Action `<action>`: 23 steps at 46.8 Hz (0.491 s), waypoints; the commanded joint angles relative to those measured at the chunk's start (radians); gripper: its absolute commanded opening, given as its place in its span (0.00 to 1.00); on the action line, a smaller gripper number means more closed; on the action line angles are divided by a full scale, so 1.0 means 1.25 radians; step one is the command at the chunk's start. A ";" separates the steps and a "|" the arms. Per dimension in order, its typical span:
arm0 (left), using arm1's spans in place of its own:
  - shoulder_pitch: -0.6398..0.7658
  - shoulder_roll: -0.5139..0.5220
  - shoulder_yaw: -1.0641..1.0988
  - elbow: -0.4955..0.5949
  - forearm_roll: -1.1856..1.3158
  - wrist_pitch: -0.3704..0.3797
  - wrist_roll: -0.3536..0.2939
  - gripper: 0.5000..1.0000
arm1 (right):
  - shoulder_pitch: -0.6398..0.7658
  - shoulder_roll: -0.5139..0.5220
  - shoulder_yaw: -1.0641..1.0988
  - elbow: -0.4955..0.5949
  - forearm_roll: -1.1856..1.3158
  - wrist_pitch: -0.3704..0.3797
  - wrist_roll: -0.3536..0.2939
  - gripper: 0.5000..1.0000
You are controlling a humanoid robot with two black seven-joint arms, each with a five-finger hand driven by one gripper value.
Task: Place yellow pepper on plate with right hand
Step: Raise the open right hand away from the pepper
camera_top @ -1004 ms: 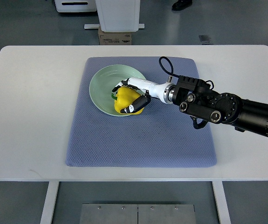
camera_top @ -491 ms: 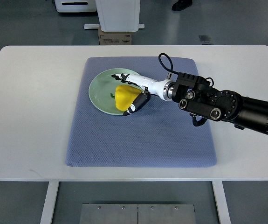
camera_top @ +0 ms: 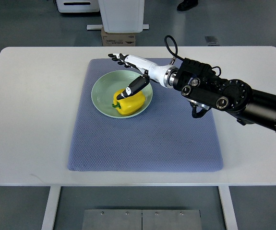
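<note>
**Yellow pepper lies on the plate, right hand open above it**

The yellow pepper (camera_top: 128,103) lies on its side in the pale green plate (camera_top: 101,88), filling the near right part of the dish, with its green stem pointing toward the plate's left side. Nothing grips it.

The plate sits on the blue-grey mat (camera_top: 147,139), in the mat's far left quarter, and the mat lies in the middle of the white table (camera_top: 32,120).

The right hand (camera_top: 130,72) reaches in over the plate's far right rim. Its fingers (camera_top: 116,57) are stretched out and spread past the plate's far edge, over the mat, holding nothing. The thumb, dark at its tip, points down toward the top of the pepper; whether it touches the pepper's skin cannot be told from this steep view. The white wrist runs back from the plate's right rim to the black forearm, which crosses the mat's far right corner and goes on to the right edge of the table. A black cable loops up from the wrist joint, beyond the plate toward the far right of the mat.

Beyond the table, past the plate's far side, a cardboard box (camera_top: 118,37) stands on the grey floor under a white cabinet (camera_top: 122,14). In front of the table, on the near side from the plate, a metal panel (camera_top: 142,219) shows between the table's legs.
</note>
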 commanded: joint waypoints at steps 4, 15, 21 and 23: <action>0.001 0.000 0.000 0.000 0.000 0.000 0.000 1.00 | -0.004 0.000 0.044 0.000 0.026 0.000 -0.001 1.00; 0.000 0.000 0.000 0.000 0.000 0.000 0.000 1.00 | -0.014 -0.001 0.113 -0.006 0.127 -0.005 -0.004 1.00; 0.001 0.000 0.000 0.000 0.000 0.000 0.000 1.00 | -0.031 -0.031 0.143 -0.008 0.137 -0.004 -0.007 1.00; 0.001 0.000 0.000 0.000 0.000 0.000 0.000 1.00 | -0.036 -0.040 0.154 -0.008 0.138 -0.002 -0.007 1.00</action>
